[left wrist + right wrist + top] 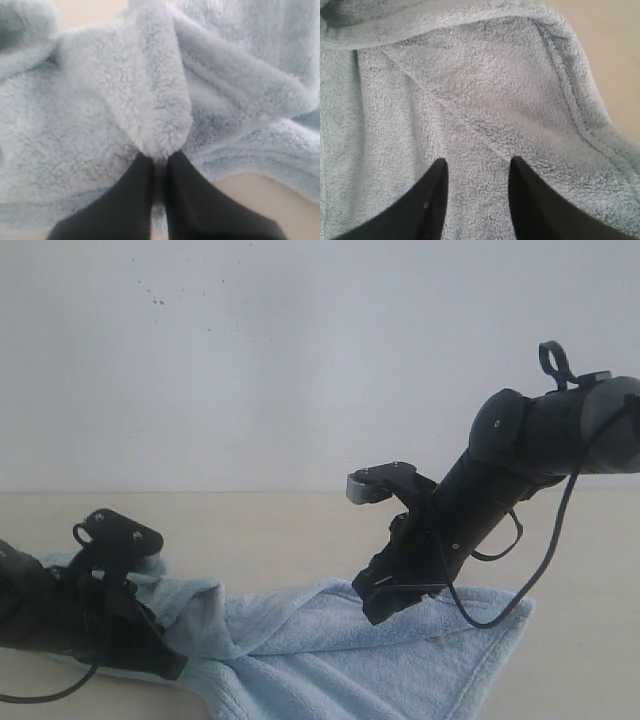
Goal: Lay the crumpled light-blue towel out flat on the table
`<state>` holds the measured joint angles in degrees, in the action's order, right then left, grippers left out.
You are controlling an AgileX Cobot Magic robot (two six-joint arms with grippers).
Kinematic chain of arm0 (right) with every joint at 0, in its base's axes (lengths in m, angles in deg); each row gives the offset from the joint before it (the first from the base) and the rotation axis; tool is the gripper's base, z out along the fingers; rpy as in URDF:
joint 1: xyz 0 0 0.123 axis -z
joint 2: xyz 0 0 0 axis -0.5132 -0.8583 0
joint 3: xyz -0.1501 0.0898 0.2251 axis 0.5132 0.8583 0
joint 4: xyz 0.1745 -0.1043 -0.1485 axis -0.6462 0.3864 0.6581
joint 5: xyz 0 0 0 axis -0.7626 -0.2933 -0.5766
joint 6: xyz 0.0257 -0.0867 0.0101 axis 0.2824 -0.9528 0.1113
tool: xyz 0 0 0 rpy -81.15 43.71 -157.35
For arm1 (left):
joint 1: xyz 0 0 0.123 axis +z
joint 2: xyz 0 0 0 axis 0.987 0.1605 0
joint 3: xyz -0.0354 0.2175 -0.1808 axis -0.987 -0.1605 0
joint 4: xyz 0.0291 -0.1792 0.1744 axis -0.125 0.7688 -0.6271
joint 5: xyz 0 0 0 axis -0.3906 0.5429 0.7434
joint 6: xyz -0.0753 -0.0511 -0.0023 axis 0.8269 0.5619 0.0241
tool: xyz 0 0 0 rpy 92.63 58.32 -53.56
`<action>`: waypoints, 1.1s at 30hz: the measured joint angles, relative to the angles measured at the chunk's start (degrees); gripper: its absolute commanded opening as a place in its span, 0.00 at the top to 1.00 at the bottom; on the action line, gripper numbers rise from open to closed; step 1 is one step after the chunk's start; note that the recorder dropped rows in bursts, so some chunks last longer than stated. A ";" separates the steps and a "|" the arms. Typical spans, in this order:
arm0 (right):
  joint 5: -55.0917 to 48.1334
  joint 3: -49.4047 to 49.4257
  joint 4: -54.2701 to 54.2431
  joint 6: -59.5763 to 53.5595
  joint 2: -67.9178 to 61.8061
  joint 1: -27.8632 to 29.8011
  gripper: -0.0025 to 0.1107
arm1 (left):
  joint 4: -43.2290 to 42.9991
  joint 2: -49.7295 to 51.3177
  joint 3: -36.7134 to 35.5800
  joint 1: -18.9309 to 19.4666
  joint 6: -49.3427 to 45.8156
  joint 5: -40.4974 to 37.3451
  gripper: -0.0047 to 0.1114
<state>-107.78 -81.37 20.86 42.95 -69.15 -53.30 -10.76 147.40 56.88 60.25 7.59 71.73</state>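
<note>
Broadly, the towel point(400, 640) lies on the table point(260, 530) with its long axis running left to right across the front of the exterior view. Its right end comes to a flattish corner, and its left end is bunched into a raised hump. The near edge is cut off by the bottom of that view, so its full outline cannot be made out.

The left gripper point(159, 162) sits low at the bunched left end. Its black fingers point(200, 200) are pressed together on an upright ridge of the pile — a fold pinched between them. In the exterior view the arm's dark body hides the tips.

The right gripper point(478, 162) comes down at a slant from the right, over the flatter half of the towel near its far edge. Its fingers point(427, 200) are spread, with creased cloth showing in the gap — whether the tips touch the cloth, I cannot tell. A hemmed edge curves past on one side of them, with bare table beyond it.

Behind the table stands a plain white wall point(250, 360).
</note>
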 measured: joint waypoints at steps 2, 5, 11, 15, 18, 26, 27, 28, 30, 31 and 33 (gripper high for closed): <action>-0.11 0.00 0.00 0.00 0.00 0.00 0.64 | 0.00 -2.51 0.00 0.00 0.00 0.00 0.92; -0.85 0.00 0.00 0.14 0.00 0.00 0.64 | 0.00 -6.76 0.00 0.00 0.00 0.00 0.92; -1.88 0.00 6.08 3.92 0.00 0.12 0.64 | -1.17 -15.32 -0.92 0.00 -0.09 1.74 0.92; -2.24 0.00 17.08 11.15 0.12 2.79 0.64 | -1.45 -21.24 -0.92 0.00 -1.74 4.63 0.92; -3.36 0.00 21.97 14.47 0.34 5.61 0.64 | -1.45 -22.45 -0.92 0.00 -2.24 5.14 0.92; -4.46 0.00 23.63 11.70 0.38 13.82 0.47 | -1.45 -22.55 -1.48 0.00 -2.45 5.38 0.92; -3.79 0.00 23.63 11.46 0.38 14.48 0.46 | -1.45 -22.55 -1.48 0.00 -2.45 5.38 0.92; -3.43 -0.02 23.63 11.33 0.38 14.99 0.47 | -1.45 -22.55 -1.48 0.00 -2.45 5.38 0.92; -3.26 -0.02 23.63 10.14 0.38 15.25 0.47 | -1.45 -22.55 -1.48 0.00 -2.45 5.38 0.92; -3.17 -0.02 23.34 9.59 0.27 15.25 0.47 | -1.45 -22.55 -1.48 0.00 -2.45 5.38 0.92; -2.43 -0.12 21.51 8.56 -0.61 15.25 0.47 | -1.45 -22.55 -1.48 0.00 -2.45 5.38 0.92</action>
<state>-110.21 -81.49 42.37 51.51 -69.76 -38.05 -12.21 124.85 55.40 60.25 5.13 77.11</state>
